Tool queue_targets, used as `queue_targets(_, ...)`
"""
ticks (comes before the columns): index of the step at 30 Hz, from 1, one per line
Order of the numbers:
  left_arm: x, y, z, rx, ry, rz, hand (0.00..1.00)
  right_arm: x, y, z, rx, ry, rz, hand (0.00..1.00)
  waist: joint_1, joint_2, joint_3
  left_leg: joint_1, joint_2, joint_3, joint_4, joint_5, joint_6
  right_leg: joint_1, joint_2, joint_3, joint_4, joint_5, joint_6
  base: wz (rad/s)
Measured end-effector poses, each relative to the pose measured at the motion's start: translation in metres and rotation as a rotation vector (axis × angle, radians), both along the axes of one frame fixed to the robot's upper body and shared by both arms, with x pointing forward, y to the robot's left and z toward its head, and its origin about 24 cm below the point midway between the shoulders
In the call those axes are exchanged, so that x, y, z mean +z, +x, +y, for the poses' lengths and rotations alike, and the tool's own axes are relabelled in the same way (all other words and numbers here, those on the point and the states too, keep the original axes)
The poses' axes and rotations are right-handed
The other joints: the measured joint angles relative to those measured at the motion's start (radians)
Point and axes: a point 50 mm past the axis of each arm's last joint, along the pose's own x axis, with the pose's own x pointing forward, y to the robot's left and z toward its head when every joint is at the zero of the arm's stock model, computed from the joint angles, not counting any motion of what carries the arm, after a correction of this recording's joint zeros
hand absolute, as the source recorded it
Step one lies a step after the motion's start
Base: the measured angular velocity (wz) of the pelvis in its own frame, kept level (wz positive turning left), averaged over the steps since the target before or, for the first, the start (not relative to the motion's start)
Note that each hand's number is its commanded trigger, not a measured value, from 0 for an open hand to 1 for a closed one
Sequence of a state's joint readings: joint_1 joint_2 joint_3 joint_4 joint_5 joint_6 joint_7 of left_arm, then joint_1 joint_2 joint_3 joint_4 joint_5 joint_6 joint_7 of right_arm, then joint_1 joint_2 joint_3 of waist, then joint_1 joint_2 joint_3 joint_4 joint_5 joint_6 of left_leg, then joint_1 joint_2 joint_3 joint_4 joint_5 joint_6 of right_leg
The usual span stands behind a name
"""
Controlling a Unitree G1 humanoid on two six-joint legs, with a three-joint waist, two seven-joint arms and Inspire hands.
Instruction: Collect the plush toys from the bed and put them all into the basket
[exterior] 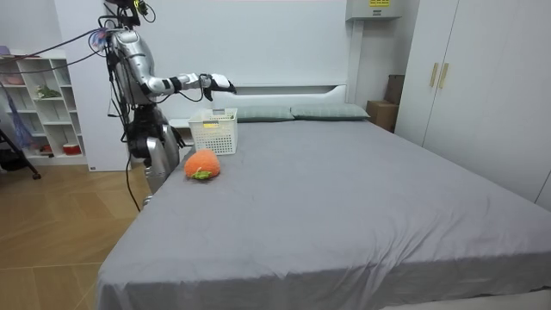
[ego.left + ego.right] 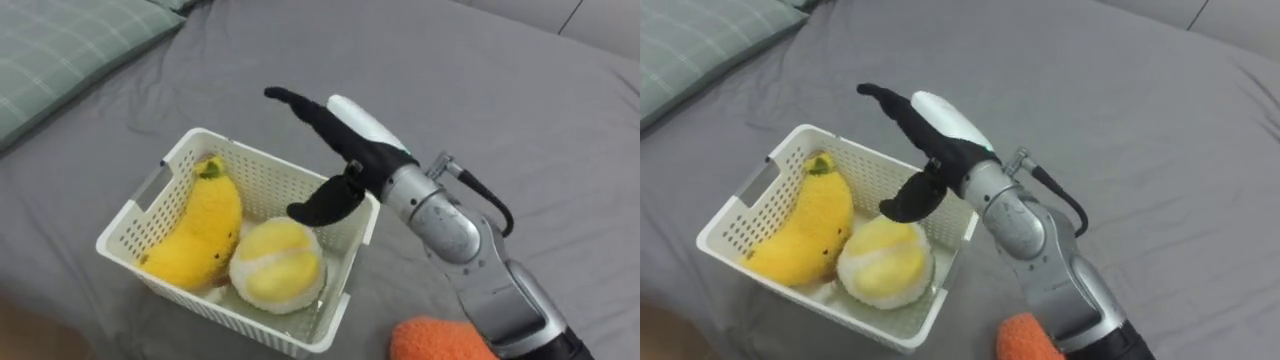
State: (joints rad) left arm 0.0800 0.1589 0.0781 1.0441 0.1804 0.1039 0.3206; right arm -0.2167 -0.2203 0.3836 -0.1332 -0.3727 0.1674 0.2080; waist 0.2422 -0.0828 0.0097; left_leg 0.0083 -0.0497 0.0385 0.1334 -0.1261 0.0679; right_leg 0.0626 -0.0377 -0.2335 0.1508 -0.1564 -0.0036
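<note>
Item: toy collection from the bed, status part-complete.

Container: a white slatted basket (image 2: 250, 158) is set on the grey bed (image 2: 500, 100), near a green checked pillow (image 2: 60, 50).

Collected: two toys are lodged inside the basket. A yellow banana plush (image 2: 200, 225) is laid along the basket's left side. A round yellow-and-white plush (image 2: 278, 265) is seated beside it, touching it, against the right wall.

Outstanding: one orange plush toy (image 2: 440, 340) is found on the sheet outside the basket, just beyond its near right corner and close to the robot's side of the bed. It is judged to be the one item left uncollected, as far as the bed is seen.

Right hand (image 2: 350, 150): held above the basket's right rim, fingers stretched forward and the thumb hanging loose. Nothing is grasped.

Station: the robot is placed standing at the bed's side, near the head end, with the right arm extended over the basket.

Next requirement, as judged: the hand is to be brought back and down to the orange toy.
</note>
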Motion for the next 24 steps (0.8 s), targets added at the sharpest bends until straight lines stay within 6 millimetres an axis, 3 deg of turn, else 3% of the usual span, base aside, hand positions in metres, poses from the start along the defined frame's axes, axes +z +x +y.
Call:
queue_targets(9, -0.004, -0.023, -0.002, 0.081, -0.003, 0.032, 0.0, -0.023, -0.012, -0.064, -0.318, 0.068, 0.04, 0.0, -0.079, 0.013, -0.0088, 0.021, 0.004, 0.021, 0.001, -0.004, -0.002, 0.009, 0.006, 0.041, 0.004, 0.0, 0.0, -0.09)
queue_targets(15, -0.005, -0.029, 0.0, 0.119, -0.006, 0.021, 0.0, -0.035, -0.022, -0.103, -0.496, 0.063, 0.059, 0.0, -0.131, 0.017, -0.0071, 0.026, 0.009, 0.046, 0.002, -0.01, 0.0, 0.005, 0.006, 0.055, 0.01, 0.001, 0.0, -0.1)
queue_targets(24, -0.003, -0.033, 0.003, 0.129, 0.003, 0.01, 0.0, -0.048, -0.03, -0.116, -0.58, 0.046, 0.083, 0.0, -0.165, 0.013, -0.0091, 0.04, 0.019, 0.081, 0.002, -0.023, -0.003, 0.003, 0.015, 0.09, 0.016, 0.001, 0.0, -0.12)
